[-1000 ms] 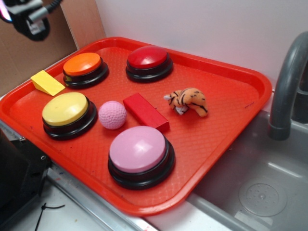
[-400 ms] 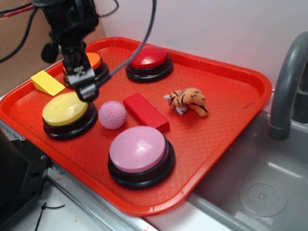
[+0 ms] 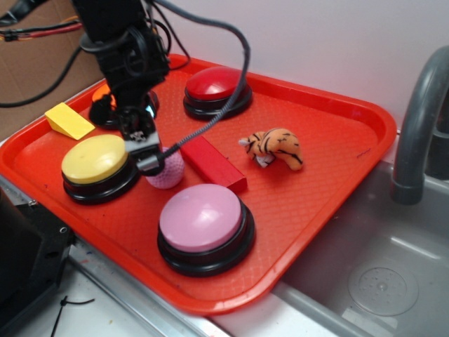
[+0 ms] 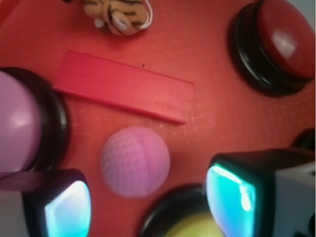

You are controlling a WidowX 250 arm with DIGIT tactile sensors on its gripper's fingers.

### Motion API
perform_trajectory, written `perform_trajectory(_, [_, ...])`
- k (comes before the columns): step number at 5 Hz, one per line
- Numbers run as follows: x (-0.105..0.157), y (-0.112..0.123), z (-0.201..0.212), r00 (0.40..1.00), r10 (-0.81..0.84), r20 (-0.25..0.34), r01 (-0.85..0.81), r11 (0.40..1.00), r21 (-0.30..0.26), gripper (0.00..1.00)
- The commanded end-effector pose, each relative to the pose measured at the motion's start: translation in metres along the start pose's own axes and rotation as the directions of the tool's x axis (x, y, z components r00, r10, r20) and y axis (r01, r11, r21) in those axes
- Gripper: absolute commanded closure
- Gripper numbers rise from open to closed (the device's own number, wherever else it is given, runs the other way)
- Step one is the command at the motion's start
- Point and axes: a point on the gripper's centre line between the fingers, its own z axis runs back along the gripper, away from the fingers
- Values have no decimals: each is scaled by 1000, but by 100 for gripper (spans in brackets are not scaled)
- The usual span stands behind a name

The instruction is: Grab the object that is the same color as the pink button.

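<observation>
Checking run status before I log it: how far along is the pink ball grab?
Done: the hand has moved above the pink ball, which matches the pink button. In hand: the wrist view shows the fingers open above the ball, not yet closed on it. Left: finish lowering, close and lift; the ball sits on the red tray beside the red block.

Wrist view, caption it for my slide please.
Open pincer above the pink ball, red block beyond it.
</observation>
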Motion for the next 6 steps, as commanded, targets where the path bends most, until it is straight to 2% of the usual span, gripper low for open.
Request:
perform_trajectory(1, [9, -2, -21, 998, -54, -23, 54, 999, -4, 0])
perform_trajectory(3, [3, -10, -29, 998, -50, -46, 48, 998, -28, 0])
perform_trajectory(4, [4, -8, -32, 998, -25, -59, 24, 1000, -20, 100])
perform_trajectory(6, [0, -6, -22, 999, 2, -38, -3, 999, -39, 100])
